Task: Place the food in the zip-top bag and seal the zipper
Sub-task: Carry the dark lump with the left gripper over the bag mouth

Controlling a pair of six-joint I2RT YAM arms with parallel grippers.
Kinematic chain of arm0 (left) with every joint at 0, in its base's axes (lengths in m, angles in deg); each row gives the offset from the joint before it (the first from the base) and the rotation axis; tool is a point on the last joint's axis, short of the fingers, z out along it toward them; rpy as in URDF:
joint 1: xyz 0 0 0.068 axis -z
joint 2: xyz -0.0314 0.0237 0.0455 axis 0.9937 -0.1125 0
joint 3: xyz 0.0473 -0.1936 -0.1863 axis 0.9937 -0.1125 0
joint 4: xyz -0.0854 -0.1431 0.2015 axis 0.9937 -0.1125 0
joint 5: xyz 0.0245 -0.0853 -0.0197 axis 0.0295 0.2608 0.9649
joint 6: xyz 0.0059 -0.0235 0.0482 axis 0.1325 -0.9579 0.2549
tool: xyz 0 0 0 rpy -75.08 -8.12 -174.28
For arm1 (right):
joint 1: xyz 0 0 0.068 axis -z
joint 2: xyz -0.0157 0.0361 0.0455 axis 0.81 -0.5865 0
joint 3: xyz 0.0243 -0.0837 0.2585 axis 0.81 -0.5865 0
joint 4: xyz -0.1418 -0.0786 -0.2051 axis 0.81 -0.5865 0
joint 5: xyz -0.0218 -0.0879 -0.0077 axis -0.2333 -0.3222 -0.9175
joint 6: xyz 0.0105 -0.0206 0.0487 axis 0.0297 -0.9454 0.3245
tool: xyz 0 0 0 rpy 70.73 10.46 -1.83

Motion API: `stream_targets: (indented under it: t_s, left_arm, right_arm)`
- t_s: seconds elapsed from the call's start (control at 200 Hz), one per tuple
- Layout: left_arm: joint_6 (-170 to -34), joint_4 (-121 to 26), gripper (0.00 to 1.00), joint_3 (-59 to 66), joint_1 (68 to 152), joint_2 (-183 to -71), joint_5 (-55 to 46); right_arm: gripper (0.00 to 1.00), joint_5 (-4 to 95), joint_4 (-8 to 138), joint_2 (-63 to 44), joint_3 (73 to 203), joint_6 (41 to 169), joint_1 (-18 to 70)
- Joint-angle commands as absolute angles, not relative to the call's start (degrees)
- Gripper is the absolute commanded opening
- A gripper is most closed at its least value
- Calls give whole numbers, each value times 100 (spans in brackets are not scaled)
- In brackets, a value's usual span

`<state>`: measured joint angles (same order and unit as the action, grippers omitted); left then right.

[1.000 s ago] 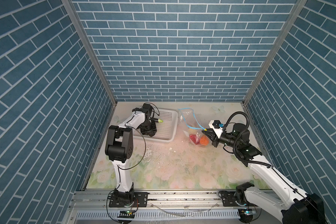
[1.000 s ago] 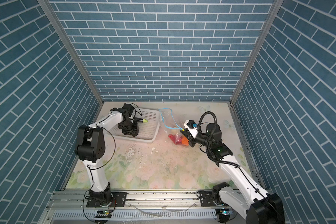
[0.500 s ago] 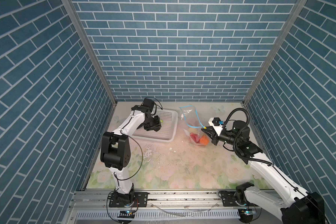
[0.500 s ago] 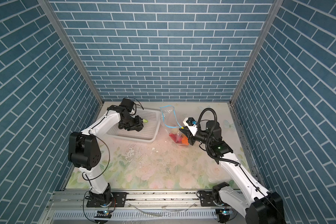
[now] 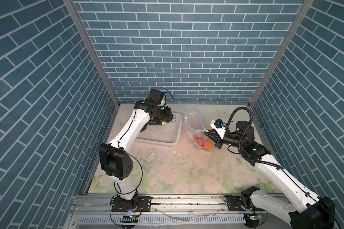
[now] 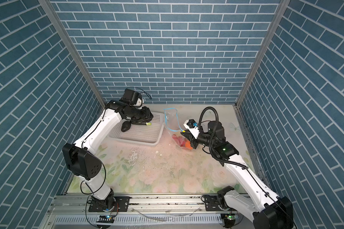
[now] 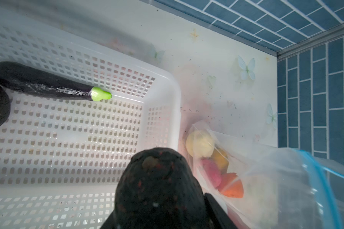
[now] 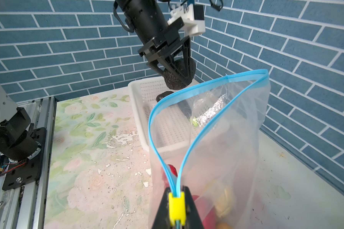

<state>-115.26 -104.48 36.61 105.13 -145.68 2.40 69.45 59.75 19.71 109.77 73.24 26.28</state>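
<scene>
Black, lumpy food piece (image 7: 159, 188) hides most of my left gripper (image 8: 177, 76), which pinches it over the white basket (image 7: 175, 95). Beside that basket stands the zip-top bag (image 8: 232, 142), mouth gaping, its other food (image 7: 211, 172) blurred through plastic; my right gripper (image 8: 176, 196) is clamped on the zipper (image 8: 153, 119) slider (image 8: 176, 208).

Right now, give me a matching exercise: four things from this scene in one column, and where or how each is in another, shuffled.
1. left claw
2. right claw
3. toy eggplant
4. pink lump

A. inside the zip-top bag
B. shut on the yellow slider
C. holding a black lump
D. lying in the white basket

Pairs: 1-C, 2-B, 3-D, 4-A.
</scene>
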Motion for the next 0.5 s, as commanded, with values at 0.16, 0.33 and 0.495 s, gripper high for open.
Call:
stream_targets:
  t_s: [0.16, 0.33, 0.495]
  left_arm:
    - [-11401, -10869, 34, 4425, 11102, -14299, 54]
    - [-11233, -10881, 34, 4744, 11527, -14298, -31]
    - [-11102, -10735, 33, 4812, 11852, -14287, 64]
  right_arm:
    - [0, 6696, 5522, 1784, 11494, 6812, 2371]
    - [0, 6627, 5486, 1774, 11537, 6740, 2307]
    - [0, 6618, 5486, 1756, 11564, 6730, 2272]
